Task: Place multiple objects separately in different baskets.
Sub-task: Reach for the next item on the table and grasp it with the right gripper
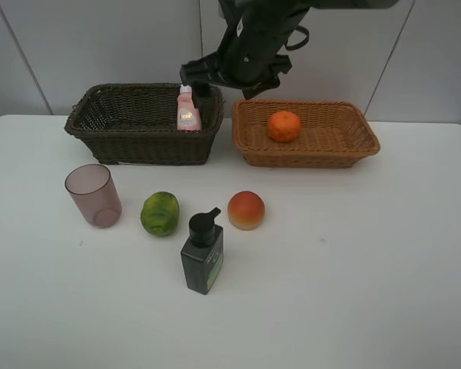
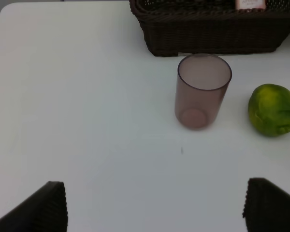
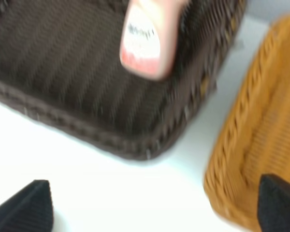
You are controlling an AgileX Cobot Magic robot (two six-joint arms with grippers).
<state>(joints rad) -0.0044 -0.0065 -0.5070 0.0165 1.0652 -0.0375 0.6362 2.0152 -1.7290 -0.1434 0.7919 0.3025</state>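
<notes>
Left end effector (image 2: pixel 157 208) hangs with its jaws spread wide and nothing in them. It's looking at the translucent mauve cup (image 1: pixel 93 195), smooth thin plastic, upright in front of the left end of the dark brown wicker basket (image 1: pixel 138 146). Next along, in front of that basket's middle, sits a bumpy green fruit (image 1: pixel 160 213).

Inside the basket at its right end stands the pink white-capped bottle (image 1: pixel 187 110), glossy and narrow, so probably tippy. Right end effector (image 3: pixel 152 205) hovers above that end, jaws wide apart and empty. I'd say the move is to pull straight up and away without clipping the cap.

Well in front of the basket's right end are a dark squarish pump bottle (image 1: pixel 203 252) and a round red-yellow peach (image 1: pixel 246 210) on the white surface (image 1: pixel 369 269). Just right of the basket, the shallow tan wicker basket (image 1: pixel 315 157) holds the dimpled orange (image 1: pixel 283 126).
</notes>
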